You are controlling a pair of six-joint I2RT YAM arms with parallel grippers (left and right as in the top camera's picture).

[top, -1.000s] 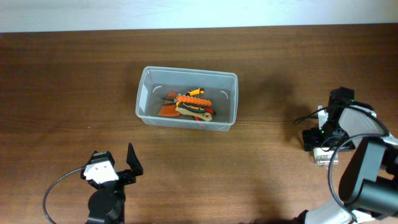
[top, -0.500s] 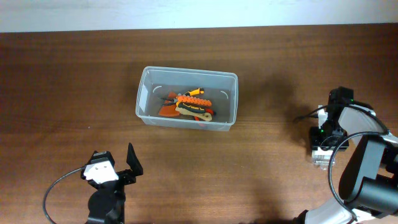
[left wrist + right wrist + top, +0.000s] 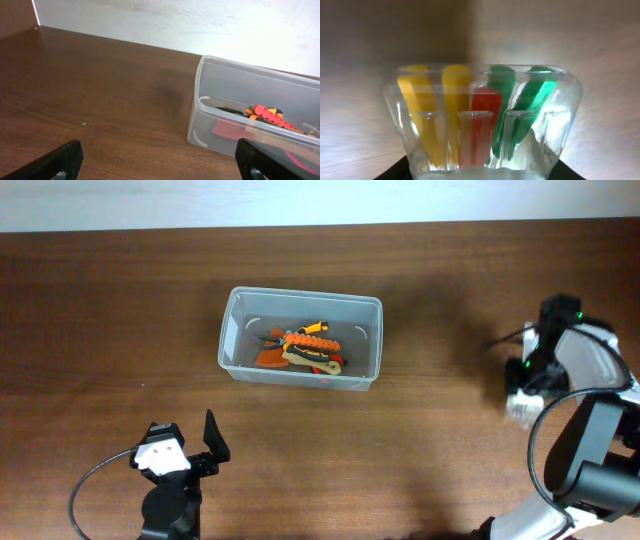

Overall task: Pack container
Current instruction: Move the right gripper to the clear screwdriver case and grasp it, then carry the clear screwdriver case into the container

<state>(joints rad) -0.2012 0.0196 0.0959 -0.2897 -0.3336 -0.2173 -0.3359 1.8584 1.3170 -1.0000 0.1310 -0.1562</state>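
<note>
Left gripper (image 3: 162, 162): jaws stood spread, idle.
Right gripper (image 3: 480, 171): pinched box (image 3: 485, 125).
Risk: slick plastic, low grip — box could slip before tub (image 3: 305, 294).

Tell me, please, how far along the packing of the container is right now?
Done: several orange-handled items lie inside the container. In hand: the right tool grips the small clear box of coloured bits, well right of the container. Left: that box is not yet inside; the left tool hangs open and empty.
</note>
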